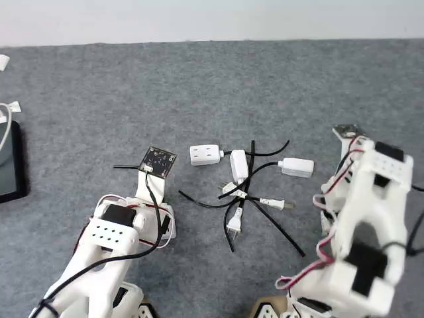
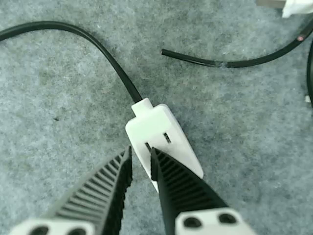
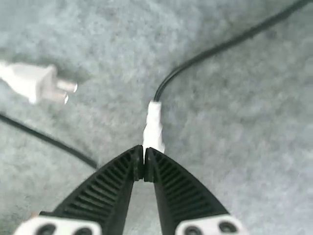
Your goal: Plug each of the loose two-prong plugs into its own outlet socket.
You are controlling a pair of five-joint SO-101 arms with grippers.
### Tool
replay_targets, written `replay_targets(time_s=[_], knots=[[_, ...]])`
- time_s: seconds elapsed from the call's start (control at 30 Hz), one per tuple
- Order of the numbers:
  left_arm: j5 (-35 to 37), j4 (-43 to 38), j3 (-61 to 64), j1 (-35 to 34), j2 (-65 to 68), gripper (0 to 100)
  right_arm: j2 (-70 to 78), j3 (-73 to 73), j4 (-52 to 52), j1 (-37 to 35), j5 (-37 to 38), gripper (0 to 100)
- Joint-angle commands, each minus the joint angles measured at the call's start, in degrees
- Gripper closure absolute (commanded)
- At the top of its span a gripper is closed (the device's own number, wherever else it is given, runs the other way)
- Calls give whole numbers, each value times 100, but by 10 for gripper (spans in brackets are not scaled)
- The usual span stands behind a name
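The left gripper (image 2: 140,152) has two black ribbed fingers, parted by a narrow slit. Just behind their tips lies a white wedge-shaped outlet socket (image 2: 164,132) with two slots in its upper face. A black cord (image 2: 98,46) leaves its far end. The socket's near end shows through the slit, and I cannot tell whether the fingers touch it. Beyond it, a loose cut cord end (image 2: 215,62) rests on the grey felt-like table cover (image 2: 58,112).

The right gripper (image 3: 145,152) has its fingers pressed together. Their tips meet at the near end of a slim white plug body (image 3: 154,125) on its own dark lead, and I cannot tell whether they pinch it. Farther off to one side, a white two-prong plug (image 3: 29,81) lies flat with its metal prongs bare.

From above, the white left arm (image 1: 109,248) and white right arm (image 1: 371,212) stand at the near edge. Between them is a tangle of leads. Nearest in it is a small loose plug (image 1: 233,225), then a second loose plug (image 1: 275,203) with its prongs toward the right arm. Behind these lie a squarish socket block (image 1: 204,154), an upright-lying long socket (image 1: 238,165) and a side socket (image 1: 297,167), all apart from the plugs. At the far left edge sits a dark flat device (image 1: 10,162).
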Motion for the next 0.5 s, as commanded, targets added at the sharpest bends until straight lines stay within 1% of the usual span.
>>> replay_targets(time_s=[0.0,0.13,0.23,0.3,0.47], knots=[[-70,0,233,-62,88,961,-1015,659,-365,242,-79,989],[-70,0,233,-62,88,961,-1490,1327,-954,857,-18,989],[-70,0,233,-62,88,961,-1376,1697,-1393,1059,79,988],[-70,0,233,-62,88,961,-1174,1820,-1666,1077,114,988],[-70,0,233,-62,88,960,-699,1723,-1930,954,88,988]])
